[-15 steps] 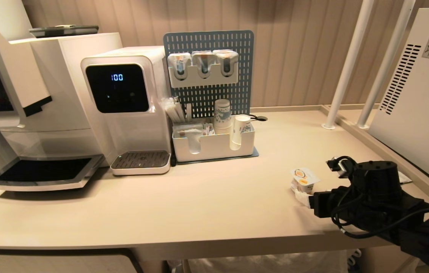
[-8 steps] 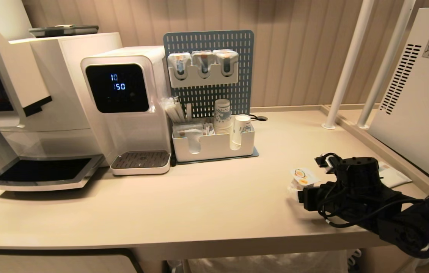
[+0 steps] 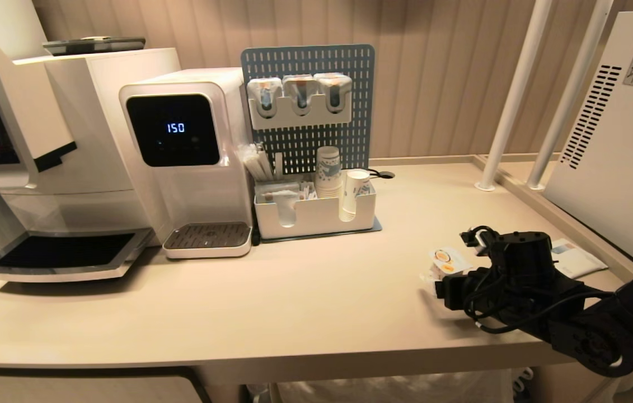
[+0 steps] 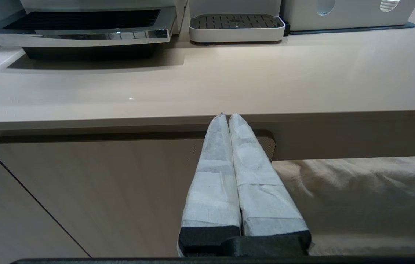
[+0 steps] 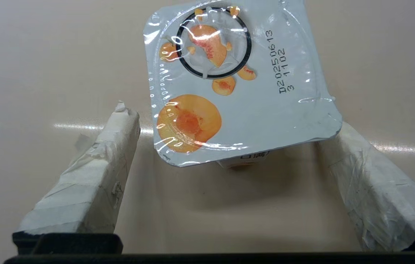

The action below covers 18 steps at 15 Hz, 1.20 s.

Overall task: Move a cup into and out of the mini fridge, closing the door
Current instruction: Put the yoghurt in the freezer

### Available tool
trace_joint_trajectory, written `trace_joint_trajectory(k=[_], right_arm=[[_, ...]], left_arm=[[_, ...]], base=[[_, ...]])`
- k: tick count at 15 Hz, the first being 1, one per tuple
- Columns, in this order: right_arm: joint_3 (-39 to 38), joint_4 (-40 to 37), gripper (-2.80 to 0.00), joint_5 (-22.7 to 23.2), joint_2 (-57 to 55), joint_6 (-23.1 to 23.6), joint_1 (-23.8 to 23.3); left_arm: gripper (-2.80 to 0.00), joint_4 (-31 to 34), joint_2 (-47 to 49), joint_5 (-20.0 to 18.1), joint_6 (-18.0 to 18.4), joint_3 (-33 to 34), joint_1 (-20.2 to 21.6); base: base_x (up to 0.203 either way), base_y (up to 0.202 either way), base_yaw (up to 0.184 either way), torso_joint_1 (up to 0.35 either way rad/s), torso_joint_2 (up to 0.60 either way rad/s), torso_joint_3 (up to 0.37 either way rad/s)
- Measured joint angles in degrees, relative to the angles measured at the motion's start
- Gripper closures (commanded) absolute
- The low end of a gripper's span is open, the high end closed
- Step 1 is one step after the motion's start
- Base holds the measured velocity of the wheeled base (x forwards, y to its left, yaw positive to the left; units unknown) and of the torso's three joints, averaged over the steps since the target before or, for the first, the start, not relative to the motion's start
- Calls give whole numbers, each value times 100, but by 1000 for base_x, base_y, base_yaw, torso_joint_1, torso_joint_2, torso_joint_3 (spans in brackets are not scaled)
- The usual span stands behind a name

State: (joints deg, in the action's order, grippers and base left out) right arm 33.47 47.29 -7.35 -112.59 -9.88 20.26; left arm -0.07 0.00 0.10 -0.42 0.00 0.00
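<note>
Cup (image 5: 244,84) lid glossy foil; countertop (image 3: 294,302) smooth, satin

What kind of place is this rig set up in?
Probably an office or café drinks corner: a coffee machine and water dispenser on a counter, a rack of paper cups, a mini fridge alongside.

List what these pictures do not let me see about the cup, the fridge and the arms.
- The cup: its body is hidden under its own lid in the right wrist view; the right gripper covers part of it in the head view.
- The mini fridge: cut off by the head view's right edge; door and inside unseen.
- The left gripper: outside the head view.
</note>
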Motion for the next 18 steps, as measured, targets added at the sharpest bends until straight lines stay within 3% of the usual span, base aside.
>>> trace_joint_trajectory(k=[12,13,18], right_arm=[[179,-13,-280,-71,91,66,-45],[178,8,0,-72,91,55,-45],[184,-63,0,-103,91,86,-41]], left_arm=[[0,0,0,-1,1,0,0],[0,2,0,-2,1,0,0],[0,0,0,0,1,0,0]], base=[[0,0,0,0,0,0],[0,0,0,0,0,0],[0,0,0,0,0,0]])
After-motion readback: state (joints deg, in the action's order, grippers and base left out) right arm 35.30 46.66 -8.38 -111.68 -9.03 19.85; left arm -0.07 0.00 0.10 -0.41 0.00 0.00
